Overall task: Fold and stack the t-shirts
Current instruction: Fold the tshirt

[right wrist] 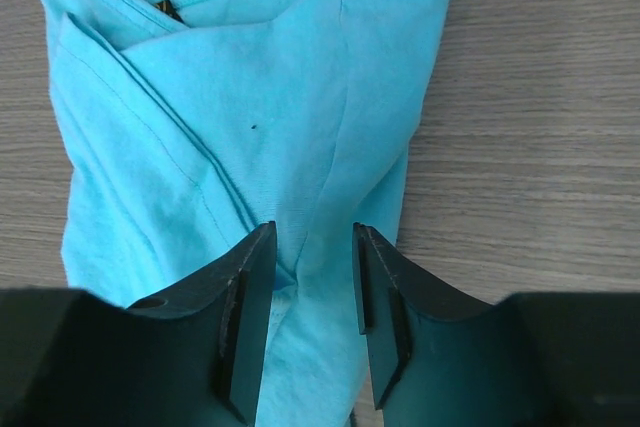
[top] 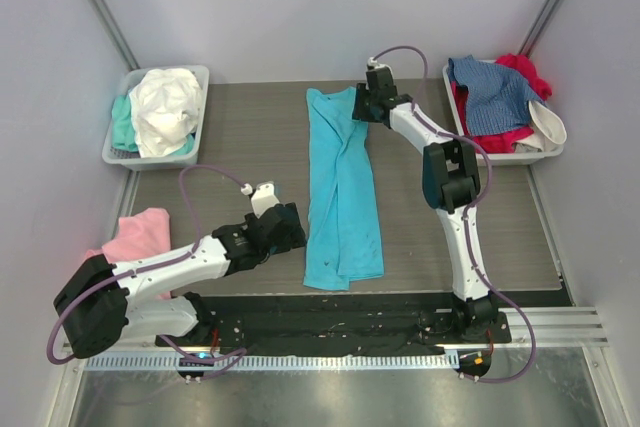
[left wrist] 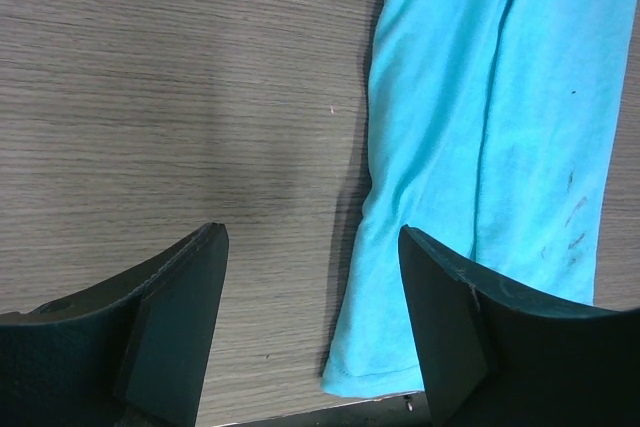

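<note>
1. A turquoise t-shirt lies at the centre of the desk, folded into a long strip running from 12 to 6 o'clock.
2. The right gripper sits at the strip's 12 o'clock end, on its 3 o'clock edge.
3. The left gripper is just beside the strip's 7 o'clock corner.
4. At 10 o'clock, a grey tray holds a crumpled white tee on top of a mint tee.
5. At 2 o'clock, a second tray holds a denim-blue tee lying over a red tee.
6. A pink tee lies at 8 o'clock, partly under the left arm.
</note>
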Tool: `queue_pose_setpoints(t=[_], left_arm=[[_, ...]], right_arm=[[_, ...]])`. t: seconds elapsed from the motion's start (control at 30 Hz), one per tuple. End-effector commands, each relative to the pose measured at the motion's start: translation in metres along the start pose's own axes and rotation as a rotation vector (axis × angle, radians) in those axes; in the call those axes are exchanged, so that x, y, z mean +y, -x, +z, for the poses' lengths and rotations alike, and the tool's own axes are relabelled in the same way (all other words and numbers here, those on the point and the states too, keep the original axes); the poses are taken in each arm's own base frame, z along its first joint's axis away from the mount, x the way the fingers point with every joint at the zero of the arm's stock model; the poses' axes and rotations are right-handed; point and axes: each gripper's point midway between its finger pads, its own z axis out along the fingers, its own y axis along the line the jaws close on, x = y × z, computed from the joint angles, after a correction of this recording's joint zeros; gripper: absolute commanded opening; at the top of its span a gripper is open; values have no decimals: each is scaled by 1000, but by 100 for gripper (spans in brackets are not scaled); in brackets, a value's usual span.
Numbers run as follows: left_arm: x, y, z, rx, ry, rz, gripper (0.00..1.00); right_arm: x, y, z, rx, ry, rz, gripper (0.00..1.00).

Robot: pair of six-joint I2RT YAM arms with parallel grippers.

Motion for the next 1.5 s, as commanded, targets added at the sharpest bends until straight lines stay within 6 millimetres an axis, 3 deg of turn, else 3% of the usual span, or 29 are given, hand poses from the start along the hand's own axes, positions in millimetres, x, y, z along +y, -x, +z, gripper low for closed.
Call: queue_pose_setpoints(t=[0.0,0.43,0.97,1.07,1.1,1.17,1.47], left_arm=[[4,6,1,-37,19,-26,73],[6,6,0,-41,21,-33,73],[5,5,1,-38,15,-39,72],[6,4,0,-37,14,-40,72],[5,5,0,-38,12,-43,72],[5,4,0,-37,12,-38,72],[4,6,1,-38,15,-37,72]], right_arm=[[10,21,0,-56,35,-6,43],[11,20,-2,-56,47,-8,10],[28,39,-33,-93,121,-6,8],[26,40,-35,-99,114,-5,16],[25,41,-35,-101,107,-4,34],[26,43,-38,-108,107,-5,47],[34,53,-42,-128,141,4,51]])
